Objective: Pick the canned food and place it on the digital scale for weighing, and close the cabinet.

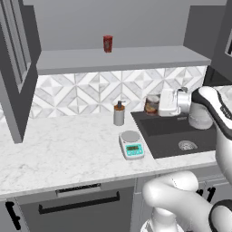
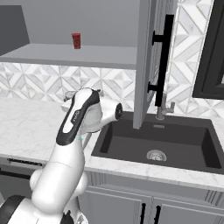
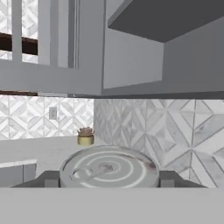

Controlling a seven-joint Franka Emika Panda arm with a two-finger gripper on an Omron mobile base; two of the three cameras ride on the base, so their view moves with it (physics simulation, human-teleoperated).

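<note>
Lying between the two dark finger tips in the hand view, the short cylindrical tin with a pale silvery ringed lid (image 3: pixel 108 171) is seen with a tip close against either side; the pincer (image 3: pixel 108 178) is judged to be closed on this canned food, though actual contact is not clearly resolved. In the left base view the same tin, with its red-brown label (image 1: pixel 152 105), is shown at the back left corner of the dark sink (image 1: pixel 199 131), near the wall, with the white hand just beside it. The small white squarish digital scale with a round silver plate and teal display (image 1: pixel 131 144) is shown on the marble table (image 1: pixel 59 149), left of the sink and in front of the grey pump bottle (image 1: pixel 119 113). The grey upper wall cabinet with glass-paned door and black bar handle (image 2: pixel 162 61) is shown with that door standing open above the sink.

Risks are judged as follows: the tin could slip if it is held too near the lid; the pump bottle could be knocked during the carry to the scale; an off-centre release could leave the tin overhanging the plate; the raised arm could strike the open door.
</note>
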